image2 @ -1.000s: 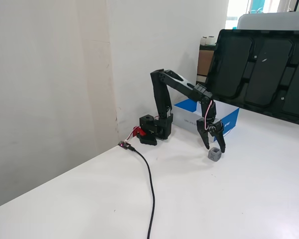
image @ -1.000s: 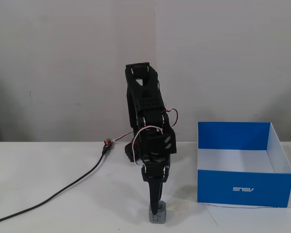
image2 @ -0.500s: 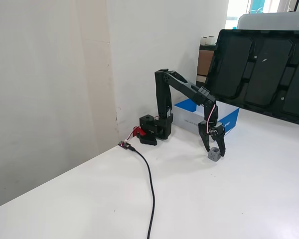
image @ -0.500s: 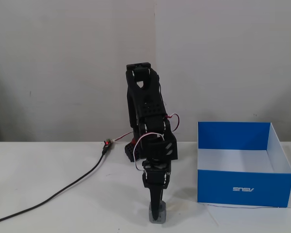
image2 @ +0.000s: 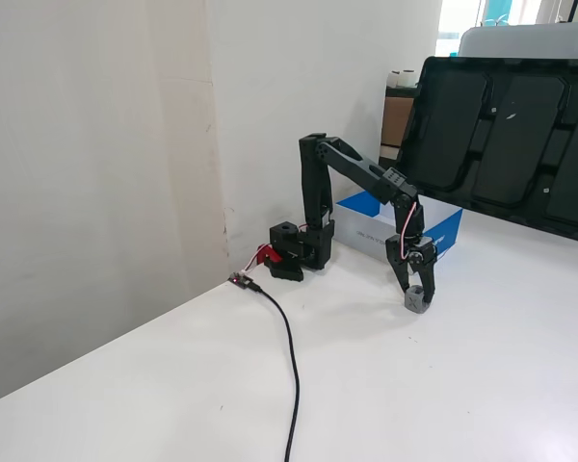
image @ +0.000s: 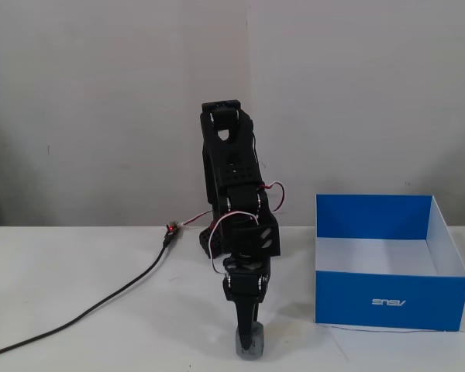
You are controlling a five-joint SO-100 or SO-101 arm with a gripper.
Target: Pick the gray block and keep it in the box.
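White matte table (image: 77, 310) is carrying everything, smooth and bare, meeting a plain off-white wall. Blue cardboard box (image: 387, 298) is sitting open-topped at the right of a fixed view, square, glossy blue and white both outside and inside, with a small white "ASUS" logo reading upside-down on its front wall; in the other fixed view (image2: 366, 204) it is showing only partly behind the arm. Black plastic arm (image: 234, 186) is folding over from its base and reaching down, red and white wires looping at its wrist. Black cable (image2: 291, 366) is trailing across the tabletop from a small red connector near the base. Gripper (image2: 417, 296) is pointing straight down, fingers narrowed around the gray block (image2: 417, 300), which is sitting on the table well left of the box in the front-on view (image: 248, 346): small, rounded corners, recessed faces.
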